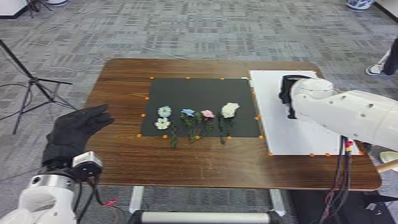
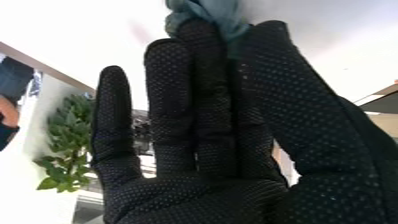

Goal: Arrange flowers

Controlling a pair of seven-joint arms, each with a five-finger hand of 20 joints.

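In the head view my right hand (image 1: 290,89) is over the white board (image 1: 300,142) on the table's right side. In the right wrist view, the thumb and fingertips of my right hand (image 2: 209,150) pinch a blue-grey flower (image 2: 211,14). Two small pale flowers, one bluish (image 1: 164,111) and one white (image 1: 163,123), lie at the left on the black mat (image 1: 200,89). Beside them are a blue flower (image 1: 187,112), a pink flower (image 1: 207,114) and a larger white flower (image 1: 230,109), stems toward the front edge. My left hand (image 1: 73,131), fingers relaxed, is off the table's left edge.
Small orange markers line the mat and the board on the brown table (image 1: 178,162). A black tripod (image 1: 34,80) stands on the floor at the left. In the right wrist view a leafy green plant (image 2: 69,135) is farther off.
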